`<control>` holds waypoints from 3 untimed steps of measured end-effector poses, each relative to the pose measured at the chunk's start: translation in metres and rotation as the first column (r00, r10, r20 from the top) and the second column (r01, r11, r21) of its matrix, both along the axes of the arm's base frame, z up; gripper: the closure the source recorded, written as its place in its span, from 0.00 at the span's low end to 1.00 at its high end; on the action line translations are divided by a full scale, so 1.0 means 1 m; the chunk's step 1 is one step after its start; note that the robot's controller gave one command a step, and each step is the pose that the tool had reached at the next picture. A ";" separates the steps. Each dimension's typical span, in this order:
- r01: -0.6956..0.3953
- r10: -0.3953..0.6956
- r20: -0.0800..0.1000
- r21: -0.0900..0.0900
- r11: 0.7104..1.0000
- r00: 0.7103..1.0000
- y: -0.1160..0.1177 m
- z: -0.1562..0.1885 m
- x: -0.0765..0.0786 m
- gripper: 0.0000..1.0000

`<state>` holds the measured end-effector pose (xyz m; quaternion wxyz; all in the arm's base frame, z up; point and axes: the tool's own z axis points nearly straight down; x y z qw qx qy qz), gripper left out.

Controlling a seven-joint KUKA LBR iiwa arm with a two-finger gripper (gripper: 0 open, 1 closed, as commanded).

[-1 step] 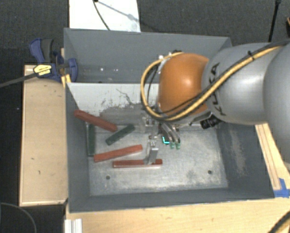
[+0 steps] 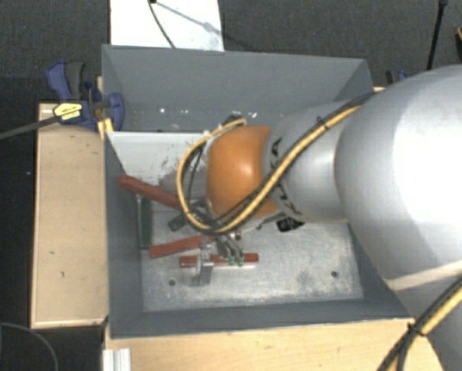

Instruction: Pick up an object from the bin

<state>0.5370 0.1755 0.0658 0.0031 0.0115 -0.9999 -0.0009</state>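
Note:
My gripper [image 2: 217,252] hangs low over the bin floor, left of the middle, under the arm's orange cover. Right beneath it lies a small flat red strip with a green bit and a grey metal piece [image 2: 245,259]. Whether the gripper touches it is hidden. Just to its left a red handle [image 2: 173,246] lies flat. A second, longer red handle [image 2: 147,189] slants up toward the left wall. A dark green stick [image 2: 144,222] lies along that wall, between the two handles.
The arm with its orange cover and looped cables covers the middle and right of the bin. The bare bin floor shows in front and to the right of the gripper.

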 end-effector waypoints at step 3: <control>-0.158 0.158 0.018 0.000 0.987 0.987 -0.011 0.150 0.027 1.00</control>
